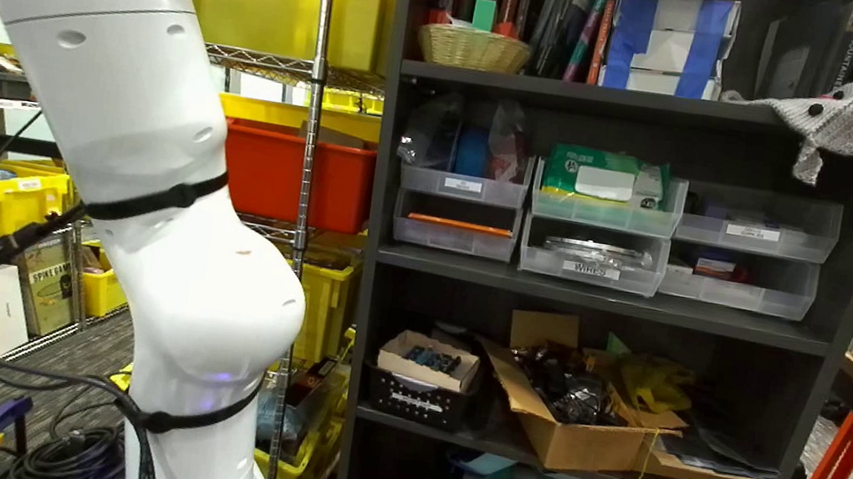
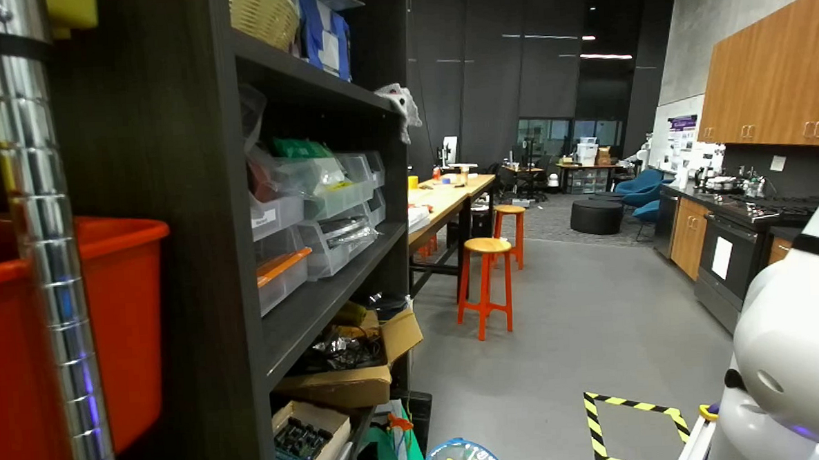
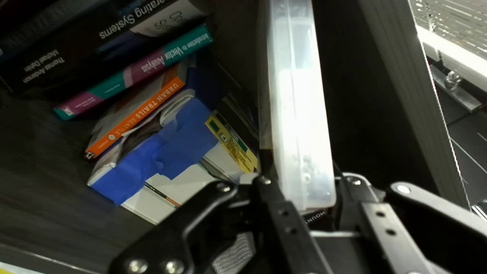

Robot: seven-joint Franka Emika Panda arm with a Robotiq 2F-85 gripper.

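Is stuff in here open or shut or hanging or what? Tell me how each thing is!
Clear plastic case: gripped, looks shut
Jaws: closed on that case
Vector Analysis book: closed, leaning
Cardboard box: open, full of dark clutter
Plastic bins: open, stacked
Grey knitted toy: hanging partly over the shelf edge
Oven: door shut
Wooden cabinets: doors shut
Stools: upright

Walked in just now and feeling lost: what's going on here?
A robot arm is working at a dark shelf unit. The wrist view shows its gripper shut on a translucent plastic case, a finger on either side near one end. Books and a stack with blue tape are off to one side on a shelf. Whether the case rests on anything, I can't tell.
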